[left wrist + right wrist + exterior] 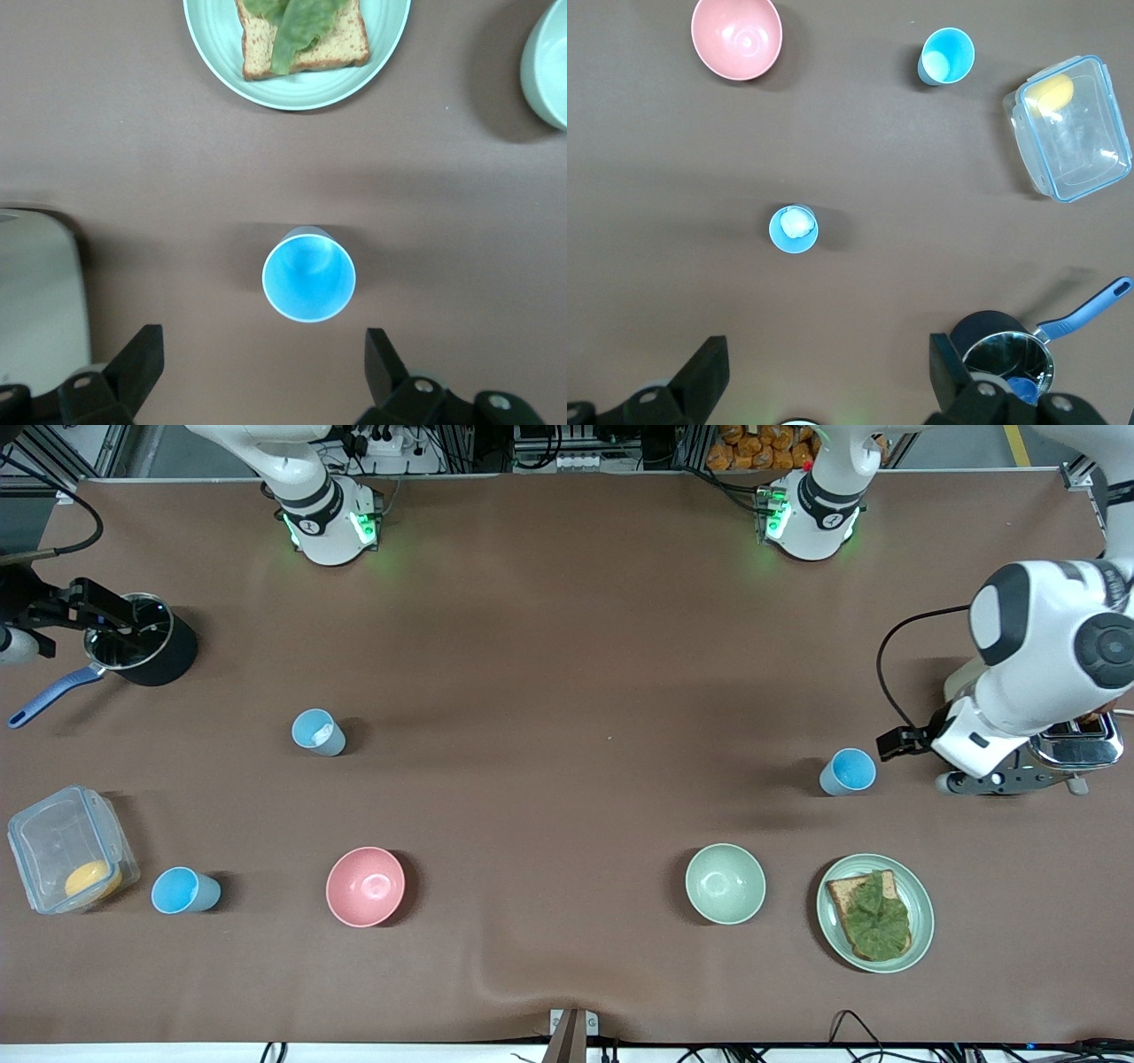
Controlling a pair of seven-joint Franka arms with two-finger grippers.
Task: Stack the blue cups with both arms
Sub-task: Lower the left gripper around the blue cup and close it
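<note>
**Approach step: no cup gripped yet**

Nearest the camera, one small light-blue plastic cup [184, 891] stands beside the clear container [69, 849]; a second [318, 732] stands farther back on the tabletop [567, 646]. Over the third [308, 274], the left tool [261, 359] is held spread and empty, so descent and closing are called for. The right tool [824, 367], also spread, is held high near the pot [142, 646].

Light is even and fairly bright, falling from overhead. On the brown surface [567, 646] each blue cup [318, 732] throws a short, soft shadow to one side, and the pink bowl [365, 886] does likewise. Green lamps glow at both arm bases. A small white lump sits inside the cup [794, 228] ahead of the right claw [824, 376]. Focus is sharp throughout.
</note>
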